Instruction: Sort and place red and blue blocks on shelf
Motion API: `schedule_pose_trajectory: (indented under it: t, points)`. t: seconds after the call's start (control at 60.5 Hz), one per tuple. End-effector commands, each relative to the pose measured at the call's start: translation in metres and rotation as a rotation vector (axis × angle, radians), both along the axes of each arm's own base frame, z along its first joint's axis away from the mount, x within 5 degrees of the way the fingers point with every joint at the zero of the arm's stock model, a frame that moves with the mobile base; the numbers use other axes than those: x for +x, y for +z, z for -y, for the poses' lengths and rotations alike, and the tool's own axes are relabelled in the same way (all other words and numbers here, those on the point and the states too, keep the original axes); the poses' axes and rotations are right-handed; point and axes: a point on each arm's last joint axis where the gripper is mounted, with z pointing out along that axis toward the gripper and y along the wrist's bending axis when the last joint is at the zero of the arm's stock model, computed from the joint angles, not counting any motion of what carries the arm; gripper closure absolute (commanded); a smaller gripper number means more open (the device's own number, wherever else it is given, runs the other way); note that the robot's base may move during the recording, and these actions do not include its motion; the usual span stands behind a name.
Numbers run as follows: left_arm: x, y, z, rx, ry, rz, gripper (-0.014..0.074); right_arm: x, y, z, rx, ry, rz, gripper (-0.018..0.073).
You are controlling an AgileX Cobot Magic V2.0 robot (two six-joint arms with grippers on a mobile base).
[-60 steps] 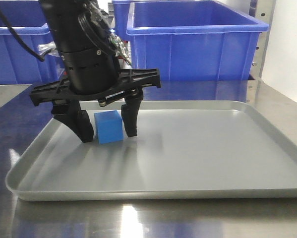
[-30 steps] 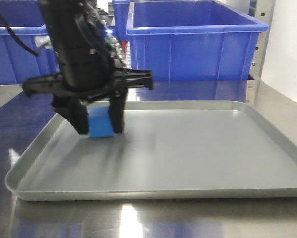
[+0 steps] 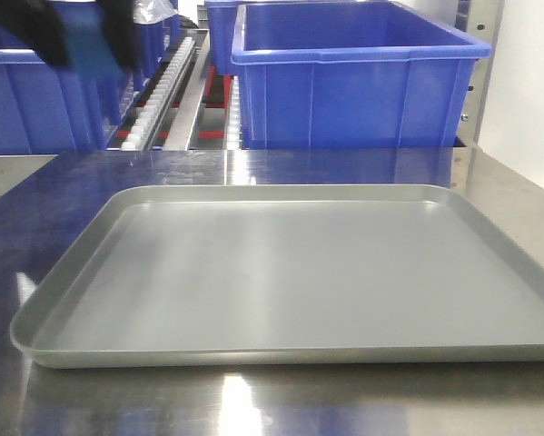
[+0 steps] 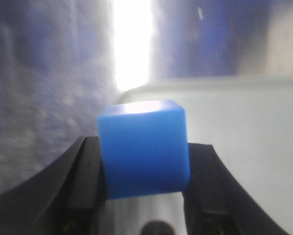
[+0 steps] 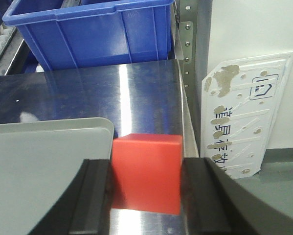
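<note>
In the front view my left gripper [image 3: 88, 36] is a dark blur at the top left, high above the grey tray [image 3: 281, 356]. It is shut on the blue block [image 3: 94, 50]. The left wrist view shows that blue block [image 4: 144, 147] clamped between both black fingers [image 4: 85, 171], over the tray's corner [image 4: 244, 122]. My right gripper [image 5: 146, 169] is shut on the red block [image 5: 146, 174], held out of the front view. The shelf's white roller tracks [image 3: 158, 109] run back behind the table.
Large blue bins [image 3: 358, 77] [image 3: 26, 91] sit on the shelf tiers behind the steel table [image 3: 253, 168]. A steel upright [image 5: 186, 29] and a white sign plate [image 5: 244, 112] border the table's right edge. Nothing lies in the tray.
My left gripper closed on the blue block in the tray and lifted it up and to the left, out toward the shelf. The tray now holds nothing.
</note>
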Motion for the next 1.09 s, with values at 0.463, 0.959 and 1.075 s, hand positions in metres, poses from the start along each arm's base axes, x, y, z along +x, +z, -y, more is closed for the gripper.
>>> schedule_pose_trajectory:
  t: [0.463, 0.959, 1.075]
  points:
    - [-0.098, -0.001, -0.106, -0.148, 0.044, 0.334, 0.0472, 0.002, 0.017, 0.0, -0.003, -0.004, 0.118, 0.051]
    - [-0.134, -0.044, -0.143, -0.212, 0.175, 0.415, 0.0472, 0.002, 0.017, 0.0, -0.003, -0.004, 0.118, 0.051]
    - [-0.133, -0.043, -0.143, -0.215, 0.172, 0.426, 0.0472, 0.002, 0.017, 0.0, -0.003, -0.004, 0.118, 0.051]
